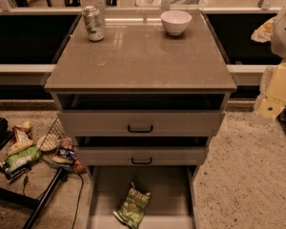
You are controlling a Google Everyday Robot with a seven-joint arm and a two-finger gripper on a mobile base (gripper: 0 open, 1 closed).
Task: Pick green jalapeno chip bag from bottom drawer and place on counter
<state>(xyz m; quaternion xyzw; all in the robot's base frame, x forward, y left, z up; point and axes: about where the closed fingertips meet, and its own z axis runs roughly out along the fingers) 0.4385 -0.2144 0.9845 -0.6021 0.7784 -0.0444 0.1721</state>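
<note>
Green jalapeno chip bag (133,205) waits at six o'clock in bottom drawer (167,185); gripper at right edge, state untellable, must reach down.

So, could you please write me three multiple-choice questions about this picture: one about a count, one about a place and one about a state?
1. How many things stand on the glossy grey-brown stone counter?
A. two
B. one
C. four

2. Where does the crinkled dark-green foil chip bag lie?
A. on the counter
B. inside the bowl
C. in the wide grey bottom drawer

3. In what state is the bottom drawer?
A. pushed shut
B. pulled open
C. filled to its rim

Answers:
1 A: only a pale drink can and a white round bowl stand there.
2 C: the bag lies flat on the drawer's floor, near its front.
3 B: the drawer's bare floor shows from above.

The pincer is in view at the right edge, but whether it is open or closed can't be told.
</note>
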